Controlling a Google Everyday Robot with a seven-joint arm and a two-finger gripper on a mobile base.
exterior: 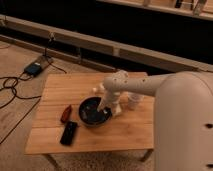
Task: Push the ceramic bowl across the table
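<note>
While the ceramic bowl point(91, 112) sits upright near the middle of the table point(65, 90), a little toward the front edge, the gripper point(104, 106) comes down at the bowl's right side, at or just over the rim and partly in front of the dark interior. Whether the gripper is open or closed cannot be told from this view, nor whether it actually touches the bowl or only hangs just above it. The bowl is round, shallow, blue-black and glossy, and it is the largest thing on the light plank top. Just to its left lies a small red object point(65, 113), slanted, close to the bowl but apart from it. In front of that, nearer the front left corner, a flat black slab point(69, 133) lies on the wood, also angled. To the right of the bowl, behind the lower arm, stands a small white cup point(134, 101). The white arm point(145, 85) reaches in from the right, bends at a rounded wrist above the bowl and turns downward. The robot's pale body point(185, 130) fills the right side of the view. On the floor to the left, dark cables point(12, 92) trail away from a small blue box point(34, 68).
</note>
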